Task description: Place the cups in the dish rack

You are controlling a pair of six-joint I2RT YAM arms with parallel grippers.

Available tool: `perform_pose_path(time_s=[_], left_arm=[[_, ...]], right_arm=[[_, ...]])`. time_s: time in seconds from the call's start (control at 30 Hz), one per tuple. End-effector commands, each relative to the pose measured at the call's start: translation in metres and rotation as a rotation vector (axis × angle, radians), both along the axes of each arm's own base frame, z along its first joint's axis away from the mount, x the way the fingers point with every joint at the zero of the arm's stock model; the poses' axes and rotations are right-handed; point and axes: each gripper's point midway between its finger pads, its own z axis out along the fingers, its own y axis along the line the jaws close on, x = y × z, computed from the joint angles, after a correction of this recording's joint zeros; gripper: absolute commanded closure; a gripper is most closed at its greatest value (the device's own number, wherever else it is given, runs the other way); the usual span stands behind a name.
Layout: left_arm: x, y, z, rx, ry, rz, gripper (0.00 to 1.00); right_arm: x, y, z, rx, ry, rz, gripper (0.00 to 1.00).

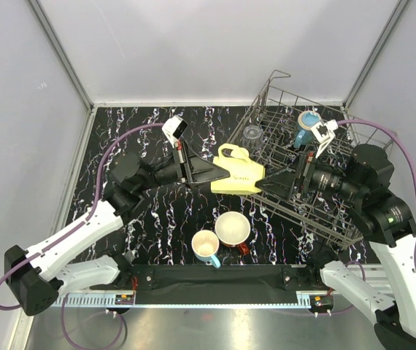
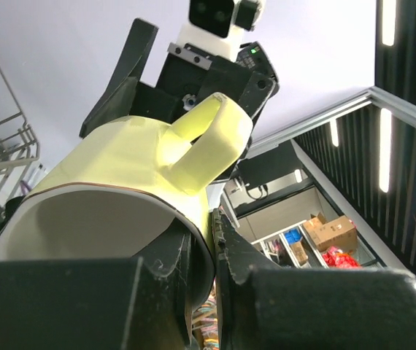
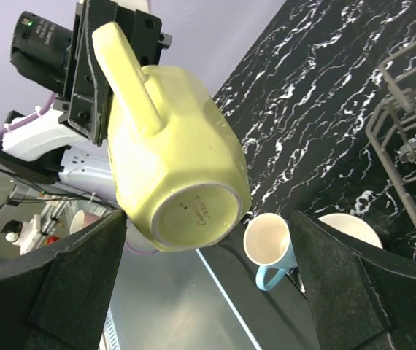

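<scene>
Yellow-green ceramic mug held in the air just beside the grey wire dish rack.
The left end effector is clamped on the mug's rim, with the mug on its side, handle up, above the black marbled table. The right end effector faces the mug's base, fingers spread wide, gripping nothing. A clear tumbler and a teal mug sit in the rack. A light-blue mug and a wide mug with a red handle stand on the table.

Black marble-look tabletop, white veining; pale grey wall panels on three sides; aluminium frame posts at the far corners. Beyond the enclosure, from the left wrist view: strip lights on a dark slatted surface; shelves with a cardboard box.
</scene>
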Motion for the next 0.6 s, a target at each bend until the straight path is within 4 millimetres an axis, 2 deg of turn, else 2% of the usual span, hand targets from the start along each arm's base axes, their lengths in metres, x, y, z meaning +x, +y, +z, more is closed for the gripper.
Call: perform_pose_path(time_s=[0.0, 0.27, 0.57], left_arm=[[-0.010, 0.021, 0.054, -0.183, -0.091, 0.038, 1.00], [-0.002, 0.016, 0.052, -0.238, 0.024, -0.007, 1.00], [0.001, 0.018, 0.047, -0.245, 0.091, -0.007, 1.00]], right_arm=[[-0.011, 0.006, 0.015, 0.045, -0.047, 0.073, 0.00], [-0.021, 0.015, 0.037, 0.100, -0.124, 0.179, 0.00], [-0.004, 0.028, 0.041, 0.133, -0.110, 0.219, 0.00]])
